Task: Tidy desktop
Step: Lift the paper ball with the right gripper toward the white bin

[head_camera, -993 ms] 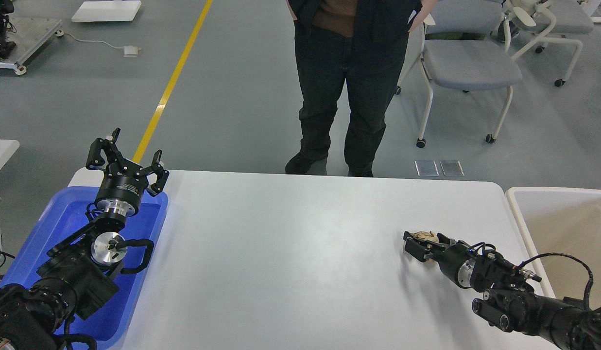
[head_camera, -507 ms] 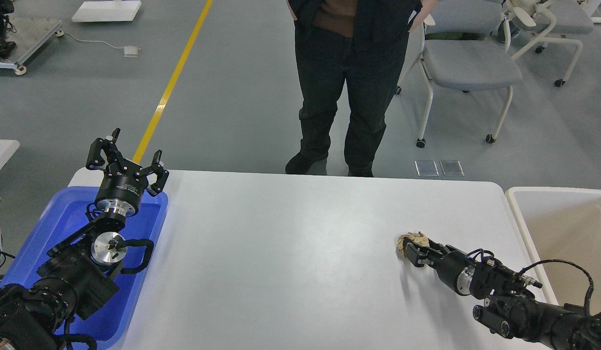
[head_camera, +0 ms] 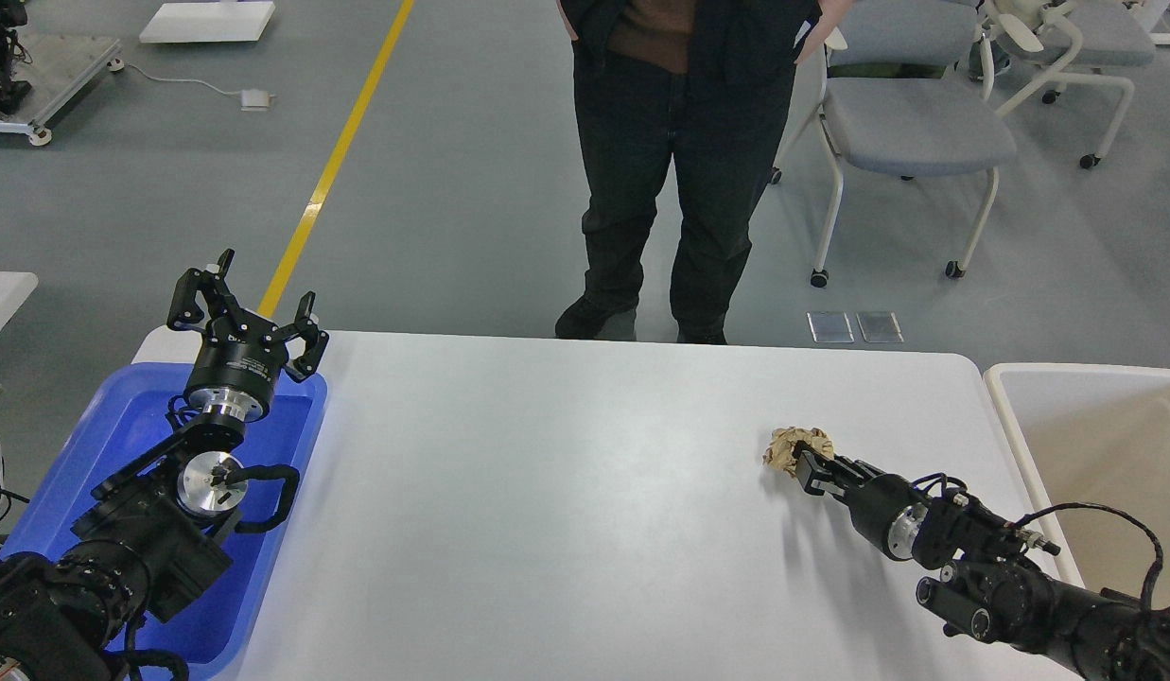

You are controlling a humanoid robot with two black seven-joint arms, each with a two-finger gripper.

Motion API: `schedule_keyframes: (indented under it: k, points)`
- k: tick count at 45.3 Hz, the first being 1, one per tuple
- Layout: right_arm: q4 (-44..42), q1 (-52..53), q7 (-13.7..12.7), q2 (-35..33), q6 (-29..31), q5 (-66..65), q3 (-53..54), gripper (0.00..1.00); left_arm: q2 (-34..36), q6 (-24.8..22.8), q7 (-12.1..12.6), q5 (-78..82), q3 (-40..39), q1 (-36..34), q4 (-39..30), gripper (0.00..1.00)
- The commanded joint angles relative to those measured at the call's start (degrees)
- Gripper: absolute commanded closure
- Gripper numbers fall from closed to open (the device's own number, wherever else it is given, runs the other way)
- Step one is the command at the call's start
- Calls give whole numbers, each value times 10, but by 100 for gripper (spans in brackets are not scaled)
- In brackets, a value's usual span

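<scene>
Paper wad at our right gripper's tip, toward the right side of the desktop [head_camera: 566, 492].

We see the crumpled brown paper wad [head_camera: 798, 445] touching the tip of our right gripper [head_camera: 812, 467], on its far side along the arm's axis; the fingers seem narrowed on its near edge, though we cannot tell if they grip it. Our left gripper [head_camera: 247, 307], spread wide and holding nothing, hangs well apart at the wad's far left, so the right arm is nearer.

A person [head_camera: 684, 161] stands beside 2 grey chairs [head_camera: 911, 123].
</scene>
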Motion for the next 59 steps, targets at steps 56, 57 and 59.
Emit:
schedule_keyframes:
  k: [56, 57, 59]
  points:
    - [30, 149, -365, -263, 198, 450, 244, 100, 0, 0, 0, 0, 0, 0, 0, 0]
    - [25, 147, -368, -259, 189, 455, 245, 100, 0, 0, 0, 0, 0, 0, 0, 0]
    - [11, 141, -371, -252, 174, 465, 245, 100, 0, 0, 0, 0, 0, 0, 0, 0]
